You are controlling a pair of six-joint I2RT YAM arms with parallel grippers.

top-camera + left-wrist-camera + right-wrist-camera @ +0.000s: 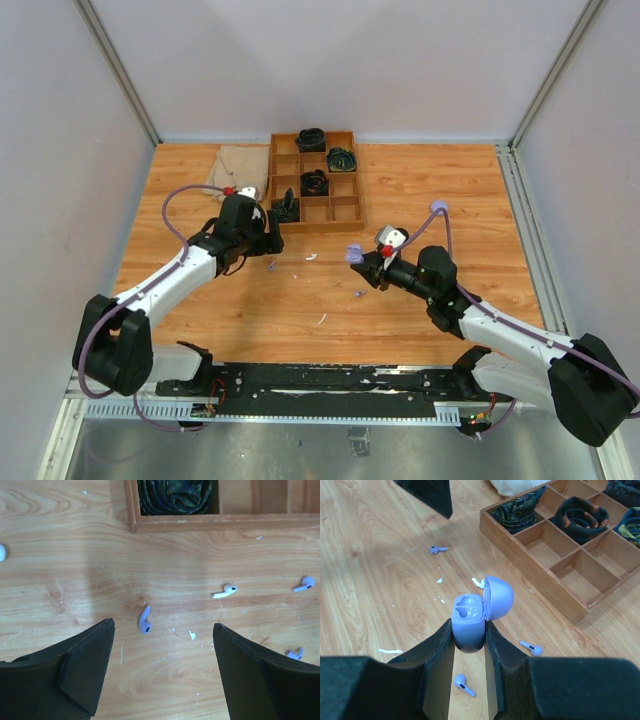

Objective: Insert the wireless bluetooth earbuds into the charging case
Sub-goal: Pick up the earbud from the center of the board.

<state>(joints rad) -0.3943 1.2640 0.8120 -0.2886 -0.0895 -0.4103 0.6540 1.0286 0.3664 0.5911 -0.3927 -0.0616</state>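
My right gripper [469,630] is shut on a lilac charging case [469,616], held above the table with its lid [499,597] swung open and both sockets empty. In the top view the case [353,253] hangs right of centre. Loose earbuds lie on the wood: a lilac one [144,621] just ahead of my left gripper [163,625], a white one [223,591] and two lilac ones [303,584] [295,653] to its right. The left gripper is open, low over the table with nothing between its fingers. Beneath the case lie lilac earbuds [464,684] [530,647].
A wooden compartment tray [320,226] stands at the back centre with dark coiled items [314,183] in some cells. A beige cloth [235,168] lies left of it. White flecks are scattered on the wood.
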